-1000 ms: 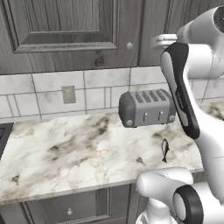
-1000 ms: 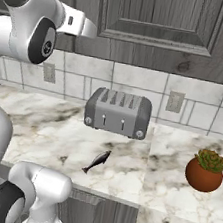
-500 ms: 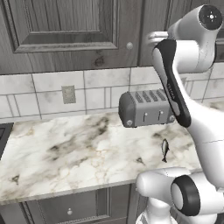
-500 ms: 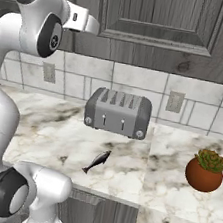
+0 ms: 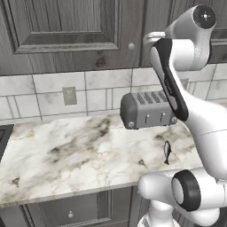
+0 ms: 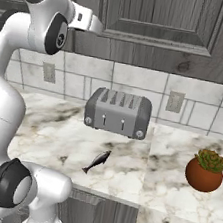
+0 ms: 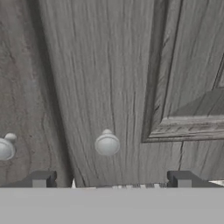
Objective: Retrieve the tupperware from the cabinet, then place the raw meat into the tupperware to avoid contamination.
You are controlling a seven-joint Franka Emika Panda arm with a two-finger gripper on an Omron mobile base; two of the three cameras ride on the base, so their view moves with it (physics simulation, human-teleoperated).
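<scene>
Tupperware is judged to be shut inside the cabinet (image 7: 109, 65), whose doors are closed. In the hand view a round knob (image 7: 107, 143) is seen at twelve o'clock of the gripper (image 7: 111, 179), just above the wide-spread, empty fingertips (image 7: 40, 178). Raw meat (image 6: 96, 161) is left on the counter (image 6: 54, 135), at six o'clock of the toaster (image 6: 117, 112).

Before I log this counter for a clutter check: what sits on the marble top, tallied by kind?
Toaster: 1
Raw meat, a small dark fish: 1
Potted plant: 1
Total: 3
</scene>
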